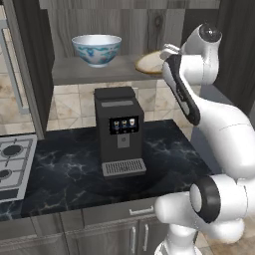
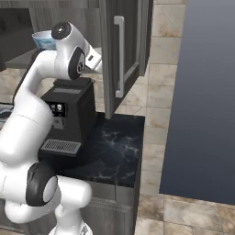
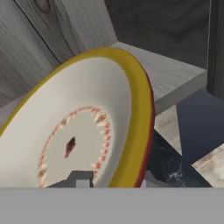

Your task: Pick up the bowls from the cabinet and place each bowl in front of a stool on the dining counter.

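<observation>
Closing in on the cream bowl [image 3: 83, 127], the gripper [image 3: 111, 183] has its two grey tips on either side of the yellow rim at the bottom of the hand view, one inside the bowl and one outside, so the jaws look narrowed around the rim; whether they're actually pinching it yet I honestly can't tell. The bowl fills most of that view and looks tilted relative to the shelf, though the hand camera rolls, so don't trust that too much. From the left base view the cream bowl [image 1: 149, 63] sits at the right end of the cabinet shelf [image 1: 84, 72], with the blue floral bowl [image 1: 96, 49] well apart toward the middle. Below are the coffee machine [image 1: 119, 130] on the black counter [image 1: 164, 149] and the hob [image 1: 12, 162] at its left edge. For doing this step well, I'd say get a firm bite on the rim before lifting, then pull straight out clear of the open cabinet door [image 2: 120, 55], since a thin-rim grip could let the bowl swing or slip.
</observation>
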You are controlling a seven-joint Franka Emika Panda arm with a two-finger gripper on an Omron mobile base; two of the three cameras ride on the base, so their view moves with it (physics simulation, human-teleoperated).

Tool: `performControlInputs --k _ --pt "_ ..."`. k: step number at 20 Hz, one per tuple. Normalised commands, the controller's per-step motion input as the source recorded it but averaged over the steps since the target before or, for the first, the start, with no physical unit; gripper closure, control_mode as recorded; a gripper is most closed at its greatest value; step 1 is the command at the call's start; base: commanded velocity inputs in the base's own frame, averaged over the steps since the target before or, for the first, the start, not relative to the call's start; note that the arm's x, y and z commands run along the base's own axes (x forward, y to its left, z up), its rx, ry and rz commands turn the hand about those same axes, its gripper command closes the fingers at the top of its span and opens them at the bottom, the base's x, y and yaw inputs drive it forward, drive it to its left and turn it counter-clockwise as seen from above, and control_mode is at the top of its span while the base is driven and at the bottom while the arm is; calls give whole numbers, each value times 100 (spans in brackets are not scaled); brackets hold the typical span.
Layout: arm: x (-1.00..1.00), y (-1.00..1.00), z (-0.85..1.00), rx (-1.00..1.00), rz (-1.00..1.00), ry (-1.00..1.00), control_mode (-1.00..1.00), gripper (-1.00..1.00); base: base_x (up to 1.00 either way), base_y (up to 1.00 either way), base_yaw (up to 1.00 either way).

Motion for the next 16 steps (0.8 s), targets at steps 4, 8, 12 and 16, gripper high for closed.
performControlInputs --k 4,8,12,16 --pt "-100 0 0 2 4 0 -100 100 0 0 0" --pt "-100 0 0 0 4 0 -100 100 0 0 0" --pt "-97 -2 0 1 4 2 -100 100 0 0 0" --pt "-38 0 0 0 3 4 100 100 -30 0 4"
